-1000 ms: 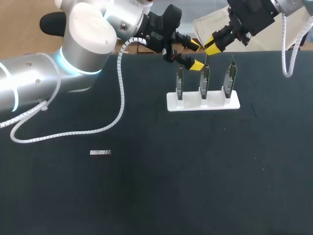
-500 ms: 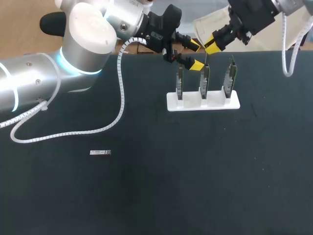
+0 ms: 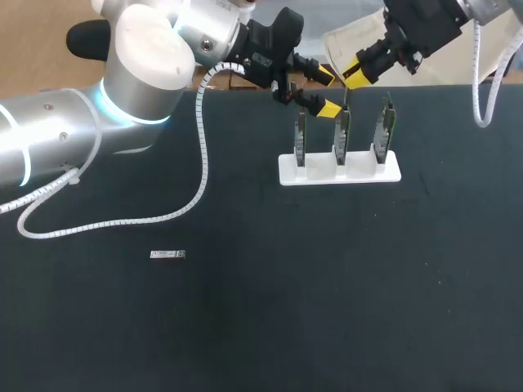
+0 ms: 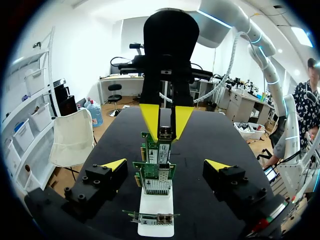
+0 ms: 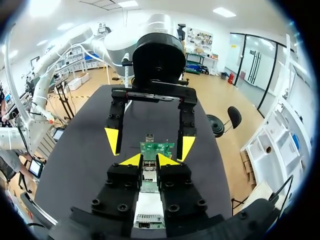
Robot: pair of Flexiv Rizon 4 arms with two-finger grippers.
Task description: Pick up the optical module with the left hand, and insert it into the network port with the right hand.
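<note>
The optical module (image 3: 167,255) lies flat on the left half of the dark table (image 3: 343,294). It is well apart from both grippers and from the white stand (image 3: 359,173), which holds three green network cards (image 3: 301,135) upright in a row. The left gripper (image 3: 326,92) is at the left end of this row with its fingers wide apart, while the right gripper (image 3: 355,75) is above the middle card, and I cannot tell whether it is clamped on anything.

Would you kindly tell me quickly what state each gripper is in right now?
Left gripper: open, holding nothing.
Right gripper: closed at the top of the middle network card.
</note>
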